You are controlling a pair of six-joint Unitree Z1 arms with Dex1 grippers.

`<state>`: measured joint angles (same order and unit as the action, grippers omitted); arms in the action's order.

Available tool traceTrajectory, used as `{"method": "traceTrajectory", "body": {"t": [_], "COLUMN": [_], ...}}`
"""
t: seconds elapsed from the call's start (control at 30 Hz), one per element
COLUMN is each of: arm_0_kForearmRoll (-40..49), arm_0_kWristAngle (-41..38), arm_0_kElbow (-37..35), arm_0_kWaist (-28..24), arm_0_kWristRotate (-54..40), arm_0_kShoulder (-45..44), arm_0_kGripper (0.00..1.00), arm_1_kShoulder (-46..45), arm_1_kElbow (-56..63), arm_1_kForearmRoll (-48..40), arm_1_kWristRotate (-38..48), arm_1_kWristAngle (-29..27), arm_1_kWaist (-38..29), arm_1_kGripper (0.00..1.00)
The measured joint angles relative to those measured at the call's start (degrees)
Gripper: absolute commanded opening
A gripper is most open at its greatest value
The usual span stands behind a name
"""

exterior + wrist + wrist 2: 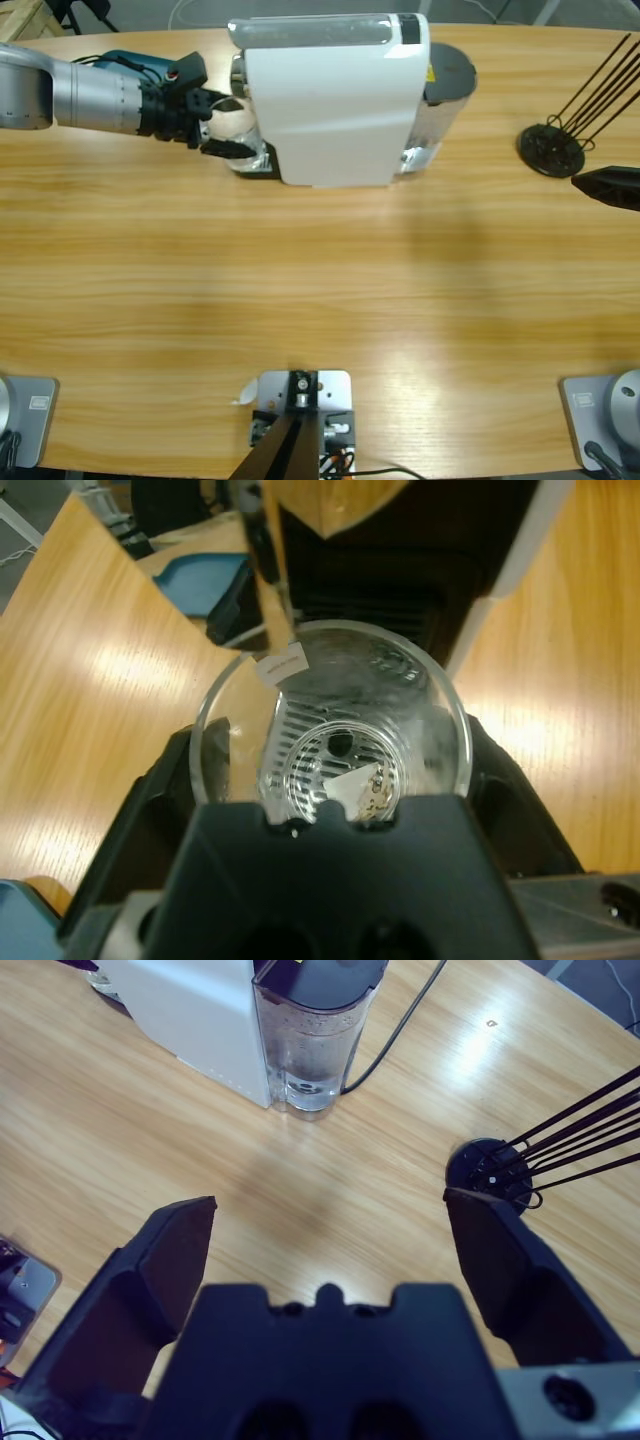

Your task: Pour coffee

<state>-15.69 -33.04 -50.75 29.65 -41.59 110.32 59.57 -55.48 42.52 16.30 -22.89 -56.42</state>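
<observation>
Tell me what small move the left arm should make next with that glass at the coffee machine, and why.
Probably move the clear glass a little further in, under the machine's spout. The left gripper is shut on it at the white coffee machine, and the glass looks empty, with no coffee visible yet.

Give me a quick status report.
Left tool shut on glass at the machine. Right tool open, idle by black stand. No coffee visible in glass. Nothing in the way.

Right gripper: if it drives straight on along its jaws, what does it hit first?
Probably bare wooden table. The right gripper is open and empty, tilted down at the wood short of the white machine and its water tank; depth unclear.
</observation>
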Motion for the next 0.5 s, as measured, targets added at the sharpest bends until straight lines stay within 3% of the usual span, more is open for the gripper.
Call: {"method": "traceTrajectory", "body": {"t": [0.3, 0.33, 0.37, 0.4, 0.5], "arm_0_kForearmRoll": [-0.34, -0.34, -0.34, -0.34, -0.35], "arm_0_kWristAngle": [1.01, 1.04, 1.12, 1.31, 1.68], "arm_0_kElbow": [-1.83, -1.83, -1.83, -1.83, -1.83], "arm_0_kWaist": [0.54, 0.55, 0.58, 0.65, 0.78], "arm_0_kWristRotate": [1.79, 1.91, 2.07, 2.27, 2.82], "arm_0_kShoulder": [1.22, 1.22, 1.22, 1.22, 1.22], "arm_0_kGripper": [0.022, 0.522, 0.933, 0.987, 1.0], "arm_1_kShoulder": [0.0, 0.0, 0.0, 0.0, 0.0], "arm_1_kElbow": [0.0, 0.0, 0.0, 0.0, 0.0], "arm_1_kForearmRoll": [0.02, 0.05, 0.12, 0.23, 0.33], "arm_1_kWristRotate": [0.55, 0.55, 0.55, 0.55, 0.56], "arm_1_kWristAngle": [0.0, 0.0, 0.0, 0.0, 0.0], "arm_1_kWaist": [0.0, 0.0, 0.0, 0.0, 0.0], "arm_1_kGripper": [1.0, 1.0, 1.0, 1.0, 1.0]}}
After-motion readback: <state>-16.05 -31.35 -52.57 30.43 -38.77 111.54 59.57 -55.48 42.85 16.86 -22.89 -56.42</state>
